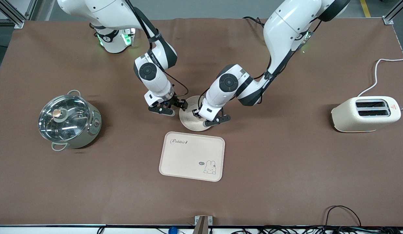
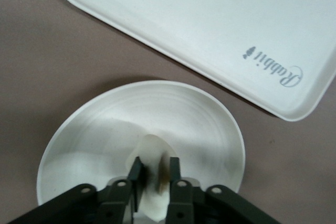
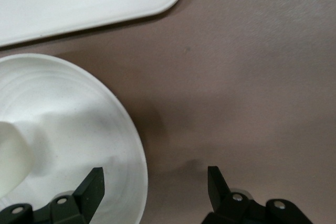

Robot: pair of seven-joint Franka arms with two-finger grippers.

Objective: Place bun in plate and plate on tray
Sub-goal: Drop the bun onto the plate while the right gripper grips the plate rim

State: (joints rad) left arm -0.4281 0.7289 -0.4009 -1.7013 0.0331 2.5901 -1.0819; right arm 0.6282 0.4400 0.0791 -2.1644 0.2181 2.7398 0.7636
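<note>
The plate (image 1: 189, 121) lies on the table, just farther from the front camera than the tray (image 1: 192, 156) with its "Rabbit" lettering. My left gripper (image 1: 205, 117) is low over the plate, shut on the bun (image 2: 152, 148), which rests on the plate's middle (image 2: 105, 129). The gripper hides the bun in the front view. The tray's corner (image 2: 210, 24) shows beside the plate. My right gripper (image 1: 172, 108) is open and empty (image 3: 156, 177). It straddles the plate's rim (image 3: 68, 114) at the right arm's end, one finger over the plate, one over the table. The bun (image 3: 10, 158) shows there too.
A steel pot with a glass lid (image 1: 68, 122) stands toward the right arm's end. A cream toaster (image 1: 365, 113) with a white cord stands toward the left arm's end. Brown tabletop surrounds the tray.
</note>
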